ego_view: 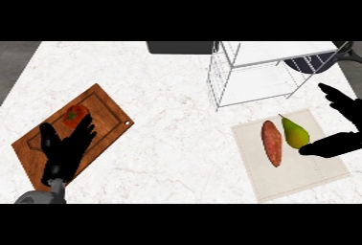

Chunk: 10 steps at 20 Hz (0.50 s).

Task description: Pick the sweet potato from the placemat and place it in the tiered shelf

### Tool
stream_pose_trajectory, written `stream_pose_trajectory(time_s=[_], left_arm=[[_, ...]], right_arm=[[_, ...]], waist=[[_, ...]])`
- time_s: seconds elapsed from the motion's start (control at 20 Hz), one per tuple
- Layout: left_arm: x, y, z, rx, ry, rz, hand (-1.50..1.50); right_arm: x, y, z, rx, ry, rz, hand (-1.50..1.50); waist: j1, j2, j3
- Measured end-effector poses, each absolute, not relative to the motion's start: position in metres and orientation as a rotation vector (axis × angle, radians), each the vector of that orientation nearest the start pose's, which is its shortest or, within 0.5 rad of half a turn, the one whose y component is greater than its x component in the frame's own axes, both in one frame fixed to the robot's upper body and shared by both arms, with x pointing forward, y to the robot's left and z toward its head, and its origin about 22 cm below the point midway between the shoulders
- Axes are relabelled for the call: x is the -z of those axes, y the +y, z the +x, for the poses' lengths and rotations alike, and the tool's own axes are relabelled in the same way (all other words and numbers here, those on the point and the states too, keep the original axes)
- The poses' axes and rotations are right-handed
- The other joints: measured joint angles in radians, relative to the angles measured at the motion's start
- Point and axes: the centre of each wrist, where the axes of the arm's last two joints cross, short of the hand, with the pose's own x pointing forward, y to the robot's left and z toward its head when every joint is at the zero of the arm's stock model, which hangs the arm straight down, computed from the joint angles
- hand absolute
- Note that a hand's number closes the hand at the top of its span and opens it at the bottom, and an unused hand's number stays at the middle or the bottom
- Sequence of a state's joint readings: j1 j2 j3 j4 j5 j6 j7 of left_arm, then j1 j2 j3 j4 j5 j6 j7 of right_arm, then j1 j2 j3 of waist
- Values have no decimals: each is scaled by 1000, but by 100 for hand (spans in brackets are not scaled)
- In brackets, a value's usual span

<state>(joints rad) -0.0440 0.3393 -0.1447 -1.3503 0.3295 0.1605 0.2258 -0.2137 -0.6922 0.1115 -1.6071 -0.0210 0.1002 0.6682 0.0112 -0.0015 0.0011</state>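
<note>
Sweet potato (272, 143) lies on the placemat (297, 177), close to the pear (295, 132) on its right. Our right hand (338, 143) is spread wide, thumb by the pear, holding nothing. Left hand (65, 148) rests flat, fingers straight, over the board (106, 107) beside the tomato (75, 115). Shelf (262, 72) stands behind the mat.
</note>
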Motion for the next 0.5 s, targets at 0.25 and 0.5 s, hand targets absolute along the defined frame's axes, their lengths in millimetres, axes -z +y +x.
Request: stream_pose_trajectory(time_s=[0.25, 0.5], left_arm=[[26, 293, 247, -37, -1130, 86, 0], [28, 292, 246, -40, -1131, 95, 0]], right_arm=[[-108, -297, 291, -600, -956, -549, -150], [-108, -289, 295, -649, -887, -575, -150]], waist=[[-4, 0, 0], [-7, -1, 1]])
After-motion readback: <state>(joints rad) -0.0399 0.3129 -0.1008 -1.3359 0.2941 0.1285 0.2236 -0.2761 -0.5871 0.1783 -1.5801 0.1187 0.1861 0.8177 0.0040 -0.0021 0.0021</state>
